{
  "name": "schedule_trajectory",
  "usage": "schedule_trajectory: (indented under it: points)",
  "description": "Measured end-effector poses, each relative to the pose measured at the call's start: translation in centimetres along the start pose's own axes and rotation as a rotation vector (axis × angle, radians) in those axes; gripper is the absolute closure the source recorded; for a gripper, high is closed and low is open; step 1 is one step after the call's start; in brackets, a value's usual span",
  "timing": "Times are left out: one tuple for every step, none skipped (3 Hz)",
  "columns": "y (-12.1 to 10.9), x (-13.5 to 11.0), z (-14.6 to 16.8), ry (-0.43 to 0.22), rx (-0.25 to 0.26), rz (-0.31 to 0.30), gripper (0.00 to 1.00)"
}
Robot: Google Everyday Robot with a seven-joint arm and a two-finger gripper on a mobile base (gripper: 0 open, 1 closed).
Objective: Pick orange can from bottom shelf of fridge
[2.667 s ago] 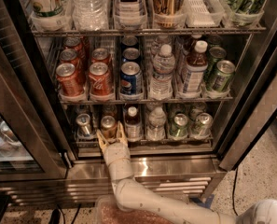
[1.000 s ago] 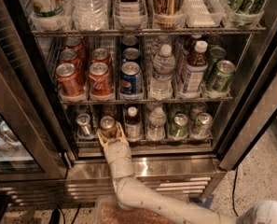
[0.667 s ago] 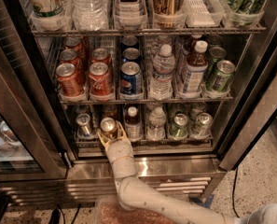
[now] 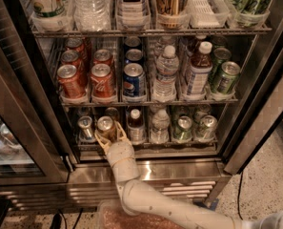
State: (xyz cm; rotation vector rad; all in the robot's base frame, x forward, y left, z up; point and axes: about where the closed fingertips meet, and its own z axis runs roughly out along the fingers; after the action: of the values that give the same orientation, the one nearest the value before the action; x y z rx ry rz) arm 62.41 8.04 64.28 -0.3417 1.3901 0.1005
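Note:
The orange can stands at the front of the second lane from the left on the bottom shelf of the fridge. Its silver top faces up and its amber body shows between the fingers. My gripper reaches in from below over the steel front edge. Its pale fingers hug the can on both sides, and it looks shut on it. The white arm runs down to the lower right.
A silver-grey can stands just left of the orange can and a brown bottle just right. A water bottle and green cans follow. Red cola cans sit on the rack above. The dark door frame flanks the left.
The orange can and the gripper have shifted slightly left and up between the earliest frame and now. The other drinks have not moved.

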Motion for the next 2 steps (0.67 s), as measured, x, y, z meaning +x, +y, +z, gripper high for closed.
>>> schedule_trajectory:
  points:
    - [-0.2, -0.8, -1.0, 0.021, -0.031, -0.001, 1.00]
    - [-0.7, -1.1, -2.9, 0.075, -0.060, -0.006, 1.00]
